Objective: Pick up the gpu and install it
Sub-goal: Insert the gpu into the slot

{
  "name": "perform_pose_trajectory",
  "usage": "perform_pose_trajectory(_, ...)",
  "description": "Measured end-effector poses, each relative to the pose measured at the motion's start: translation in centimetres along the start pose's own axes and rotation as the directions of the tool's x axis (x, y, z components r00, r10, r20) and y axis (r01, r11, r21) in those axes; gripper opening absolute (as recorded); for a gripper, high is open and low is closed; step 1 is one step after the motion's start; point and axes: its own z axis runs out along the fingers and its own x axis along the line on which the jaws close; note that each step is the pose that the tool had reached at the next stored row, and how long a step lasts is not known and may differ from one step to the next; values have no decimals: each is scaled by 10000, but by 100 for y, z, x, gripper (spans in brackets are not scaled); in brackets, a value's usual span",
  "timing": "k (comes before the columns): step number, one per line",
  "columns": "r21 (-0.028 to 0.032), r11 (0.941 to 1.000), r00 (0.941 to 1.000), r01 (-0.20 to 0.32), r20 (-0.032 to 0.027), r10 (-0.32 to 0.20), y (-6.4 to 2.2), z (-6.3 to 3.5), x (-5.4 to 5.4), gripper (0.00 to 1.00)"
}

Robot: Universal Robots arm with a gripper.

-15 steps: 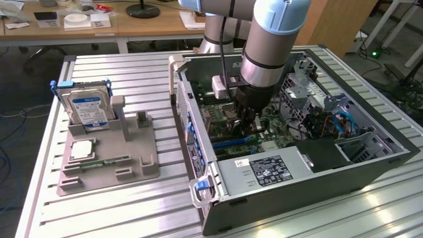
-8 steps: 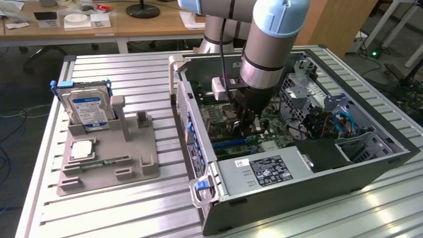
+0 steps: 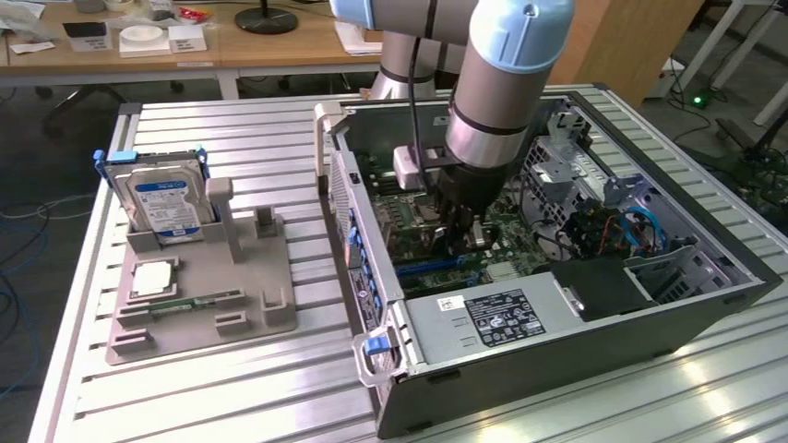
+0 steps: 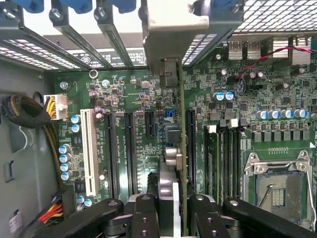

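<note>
Install step in hand, I judged; the tool [image 4: 173, 220] held, jaws narrow, the thin dark circuit-card gpu [image 4: 174, 135] edge-on over the green motherboard [image 4: 124, 99], at twelve o'clock from the grey labelled power supply [image 3: 493, 318] in the exterior view; seating called for squaring its edge to a long black slot [image 4: 191, 144].

Exterior view high, angled down, computer case [image 3: 615, 346] toward 4 o'clock, wrist view close, facing down onto shared motherboard [image 3: 499, 231] [image 4: 124, 94].

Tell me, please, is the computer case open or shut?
Open: the computer case has no side panel over it, and the motherboard inside is exposed to view.
</note>
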Motion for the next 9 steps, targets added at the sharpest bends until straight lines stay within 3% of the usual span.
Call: perform_pose_trajectory(9,0,10000,10000,1,0,-1,9,13,4,29)
